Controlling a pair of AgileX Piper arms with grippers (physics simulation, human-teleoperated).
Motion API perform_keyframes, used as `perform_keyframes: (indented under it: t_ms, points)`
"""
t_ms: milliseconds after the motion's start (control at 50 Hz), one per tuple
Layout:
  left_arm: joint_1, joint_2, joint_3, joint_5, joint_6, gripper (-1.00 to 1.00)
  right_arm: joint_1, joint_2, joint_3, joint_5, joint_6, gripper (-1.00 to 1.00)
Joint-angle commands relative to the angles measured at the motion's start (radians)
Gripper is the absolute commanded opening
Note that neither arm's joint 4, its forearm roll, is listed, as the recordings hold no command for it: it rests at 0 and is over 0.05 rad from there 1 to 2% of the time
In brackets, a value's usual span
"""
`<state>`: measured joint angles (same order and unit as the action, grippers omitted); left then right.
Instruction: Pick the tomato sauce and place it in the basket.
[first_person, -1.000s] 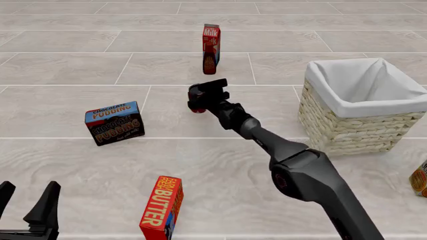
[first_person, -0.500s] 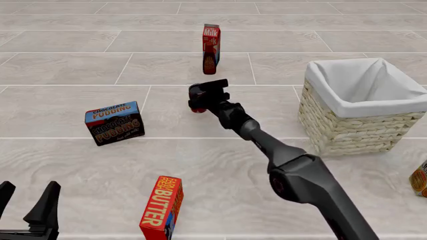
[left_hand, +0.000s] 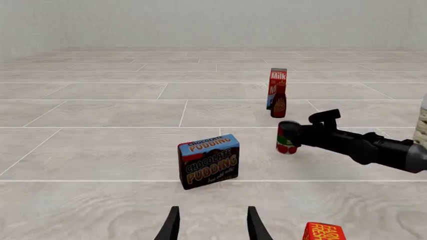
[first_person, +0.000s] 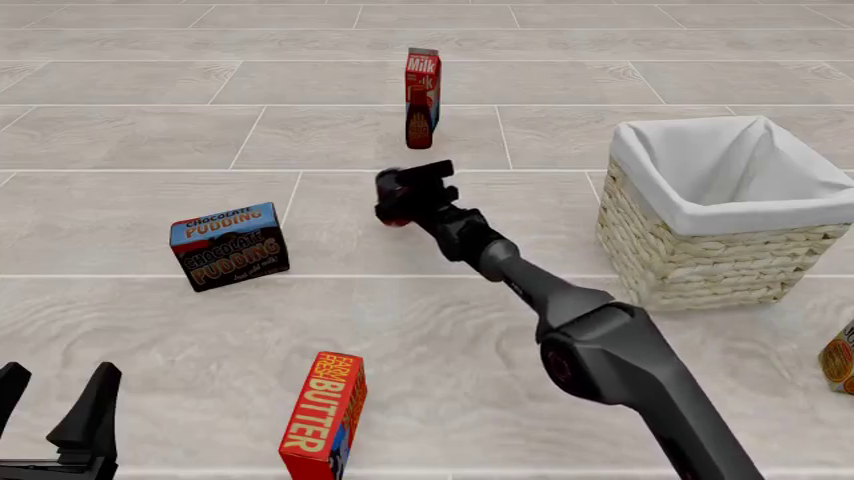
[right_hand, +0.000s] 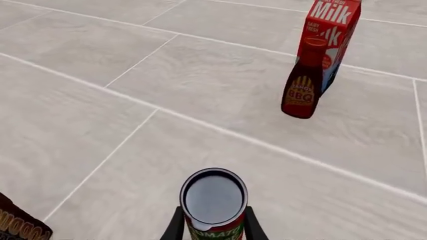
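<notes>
The tomato sauce (right_hand: 213, 197), a small dark red can with a dark lid, stands upright between the fingers of my right gripper (right_hand: 213, 222). Both fingers press against its sides. In the front view the right gripper (first_person: 395, 196) covers most of the can (first_person: 392, 217) at the middle of the floor, well left of the basket (first_person: 727, 215). The left wrist view shows the can (left_hand: 287, 145) held from the side; I cannot tell if its base touches the floor. My left gripper (first_person: 56, 388) hangs open and empty at the near left corner.
A milk carton (first_person: 423, 72) with a BBQ bottle (first_person: 419, 128) in front stands beyond the can. A chocolate pudding box (first_person: 230, 245) sits left, a butter box (first_person: 323, 415) near front. An orange-labelled carton (first_person: 839, 358) shows at the right edge.
The right gripper and the can have hardly moved in the front view. The left arm has stayed put.
</notes>
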<state>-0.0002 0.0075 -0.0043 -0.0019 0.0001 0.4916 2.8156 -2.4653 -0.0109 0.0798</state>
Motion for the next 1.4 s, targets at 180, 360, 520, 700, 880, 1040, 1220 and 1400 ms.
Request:
perform_keyframes:
  t_ms: [180, 360, 520, 700, 880, 1040, 1220, 1400]
  points:
    - [0.0, 0.0, 0.0, 0.0, 0.0, 1.0, 0.029, -0.149, 0.238, -0.112, 0.005, -1.0]
    - [0.0, 0.0, 0.0, 0.0, 0.0, 1.0, 0.029, -0.199, 0.304, -0.144, -0.005, -1.0]
    - [0.0, 0.0, 0.0, 0.0, 0.0, 1.0, 0.028, -0.245, 0.352, -0.162, -0.016, -1.0]
    - [0.0, 0.0, 0.0, 0.0, 0.0, 1.0, 0.036, -0.326, 0.45, -0.204, -0.021, -1.0]
    - [0.0, 0.0, 0.0, 0.0, 0.0, 1.0, 0.043, -0.415, 0.558, -0.248, -0.028, -1.0]
    - [0.0, 0.0, 0.0, 0.0, 0.0, 1.0, 0.044, -0.467, 0.622, -0.271, -0.035, -1.0]
    - [0.0, 0.0, 0.0, 0.0, 0.0, 1.0, 0.042, -0.546, 0.716, -0.303, -0.036, -1.0]
    - [0.0, 0.0, 0.0, 0.0, 0.0, 1.0, 0.048, -0.641, 0.833, -0.345, -0.039, -1.0]
